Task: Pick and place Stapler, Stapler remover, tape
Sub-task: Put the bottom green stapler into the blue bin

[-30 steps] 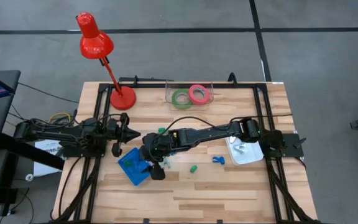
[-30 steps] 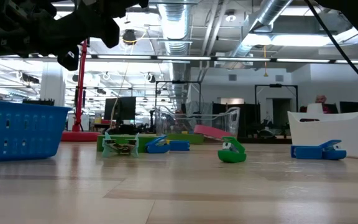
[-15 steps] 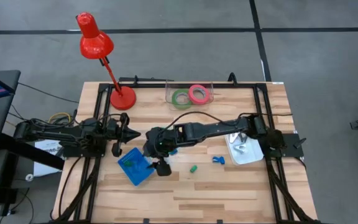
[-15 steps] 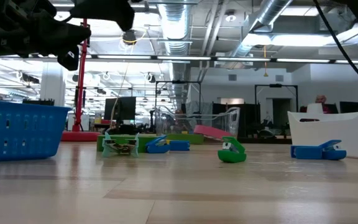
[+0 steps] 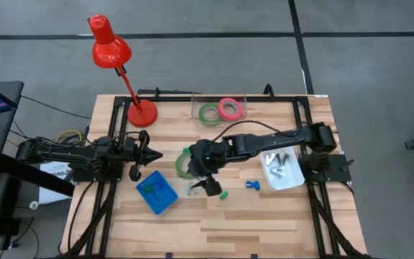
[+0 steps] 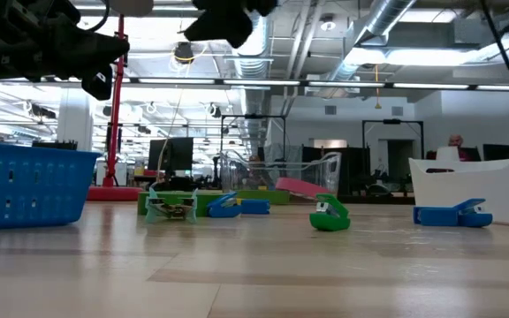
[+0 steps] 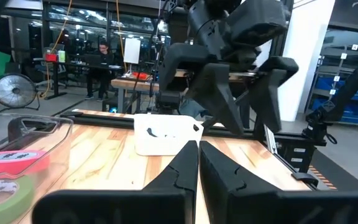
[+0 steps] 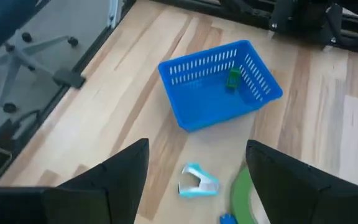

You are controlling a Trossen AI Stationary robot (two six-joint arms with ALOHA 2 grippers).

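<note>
The right claw (image 5: 210,185) hangs wide and empty above the desk (image 5: 264,216), a light-blue staple remover (image 8: 199,180) lying just below it, beside a green tape ring (image 5: 183,162).

High view straight down over the whole wooden slatted bench (image 5: 264,216), low view level along its surface into the room, right wrist view angled down close on the blue slotted plastic basket (image 8: 219,84), also visible from above and at the low view's edge, left wrist view level across the bench
</note>
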